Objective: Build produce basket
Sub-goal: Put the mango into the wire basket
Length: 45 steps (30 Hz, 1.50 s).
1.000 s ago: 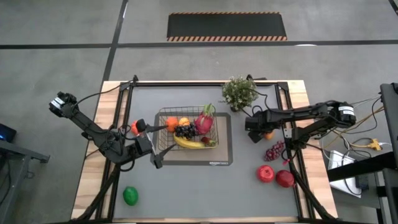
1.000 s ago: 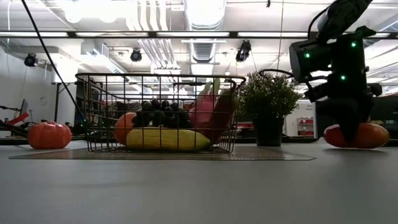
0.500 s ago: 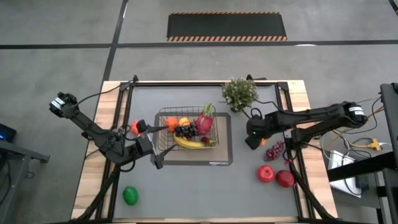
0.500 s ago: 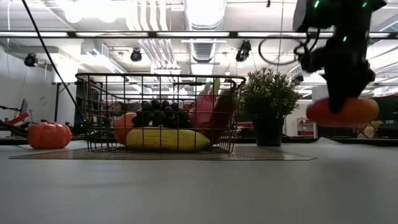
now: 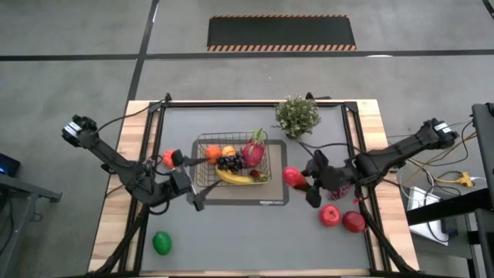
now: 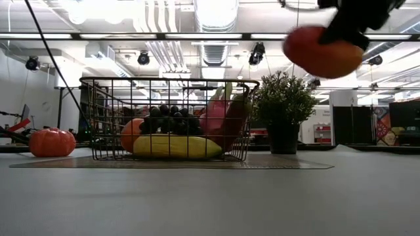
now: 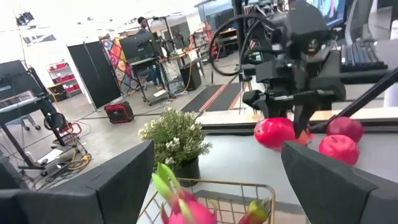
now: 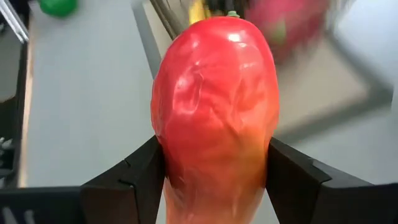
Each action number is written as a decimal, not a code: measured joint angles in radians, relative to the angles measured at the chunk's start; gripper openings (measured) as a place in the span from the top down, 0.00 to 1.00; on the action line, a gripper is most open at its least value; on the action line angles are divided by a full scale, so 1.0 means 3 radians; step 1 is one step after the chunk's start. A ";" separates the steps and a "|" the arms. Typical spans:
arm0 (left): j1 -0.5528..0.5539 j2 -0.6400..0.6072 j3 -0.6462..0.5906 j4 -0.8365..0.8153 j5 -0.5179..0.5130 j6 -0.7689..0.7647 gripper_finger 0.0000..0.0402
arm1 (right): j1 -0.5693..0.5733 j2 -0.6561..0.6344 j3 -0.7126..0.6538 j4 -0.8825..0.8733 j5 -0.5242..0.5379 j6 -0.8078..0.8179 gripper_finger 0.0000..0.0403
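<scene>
The wire basket [image 5: 231, 164] stands on a dark mat and holds a banana, dark grapes, a pink dragon fruit and an orange. My right gripper [image 5: 302, 181] hovers right of the basket, shut on a red-orange mango [image 5: 292, 177]. The mango also shows high in the low view [image 6: 321, 51] and in the left wrist view [image 7: 275, 132]. My left gripper [image 5: 189, 180] waits open at the basket's left near corner, touching nothing. A green lime [image 5: 161, 243] lies near the table's near-left corner. Two red apples [image 5: 329, 215] [image 5: 353, 222] lie near the right edge. My right gripper pinches the mango between its two fingers [image 8: 140, 171], one on each long side of the lower half [image 8: 186, 180]. The fruit points lengthwise away from the wrist, stem end [image 8: 231, 14] farthest out. It is lifted clear of the table, well above the basket's rim in the low view.
An orange-red fruit [image 5: 167, 160] sits just left of the basket. Dark grapes [image 5: 340, 185] lie under my right arm. A potted plant [image 5: 297, 116] stands beyond the basket's far right corner. Bare grey table stretches along the near side.
My right gripper has lifted the mango off the table right of the basket. It has risen steadily, carried the fruit toward the near edge and leftward, closer to the basket, and has turned about. The left arm has kept still.
</scene>
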 joint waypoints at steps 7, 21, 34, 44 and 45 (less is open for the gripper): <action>0.0015 0.0252 0.0010 0.0467 0.0134 0.0031 0.17 | 0.0233 0.0375 -0.0003 0.1095 0.0645 -0.0960 0.47; 0.0223 0.0713 0.0115 0.1187 0.1008 0.0189 0.17 | 0.0222 0.1216 -0.0004 0.3011 0.0649 -0.2129 0.47; 0.0769 0.1111 0.0214 0.1326 0.1913 -0.0243 0.17 | 0.0222 0.1337 -0.0005 0.3143 0.0647 -0.2084 0.47; 0.1013 0.1565 0.0386 0.1386 0.2341 -0.0584 0.17 | 0.0222 0.1337 -0.0005 0.3142 0.0650 -0.2075 0.47; 0.1018 0.1600 0.0405 0.1408 0.2370 -0.0604 0.17 | 0.0222 0.1337 -0.0005 0.3142 0.0650 -0.2075 0.47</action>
